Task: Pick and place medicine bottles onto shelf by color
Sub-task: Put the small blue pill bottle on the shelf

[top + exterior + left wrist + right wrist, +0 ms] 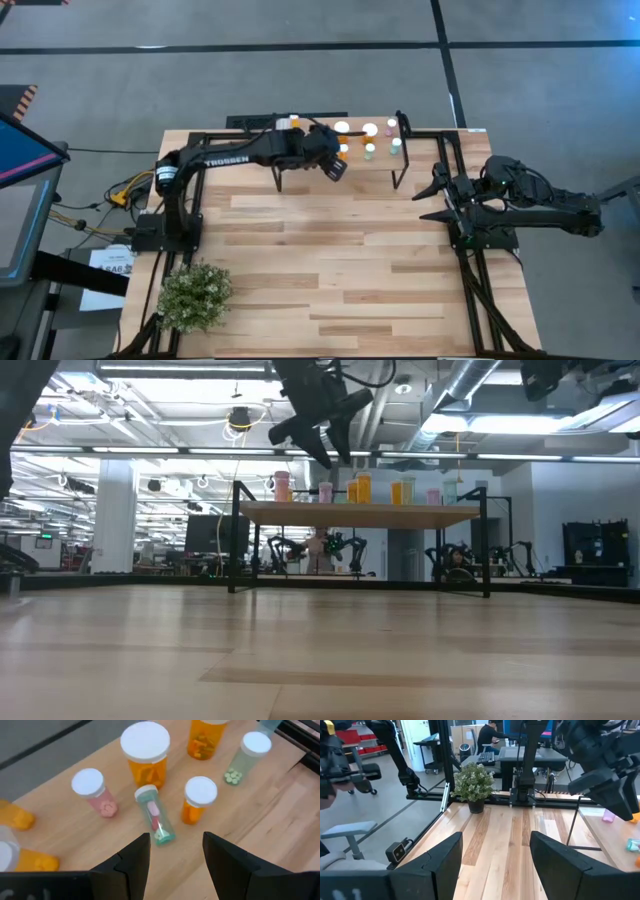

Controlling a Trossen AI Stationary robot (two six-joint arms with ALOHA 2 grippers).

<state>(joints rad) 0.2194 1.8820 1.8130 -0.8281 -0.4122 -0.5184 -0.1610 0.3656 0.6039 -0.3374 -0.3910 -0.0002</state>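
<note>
Left gripper (172, 855) above the shelf, jaws parted and empty, over a tipped-over bottle.

The pale green medicine bottle with a white cap and a pink pill inside (155, 816) lies on its side on the light wood plank shelf with thin black legs (355, 162), just ahead of the gap between the left fingers (135, 857). Its long axis points roughly away from the gripper, slightly slanted, so the jaws would close across its width. Standing neighbours crowd it: a small orange white-capped bottle (196, 800), a large orange one (146, 755), a pink one (95, 792). Right gripper (495, 852) waits well apart at the table's right side, jaws likewise parted, empty. Left arm is far nearer.
</note>
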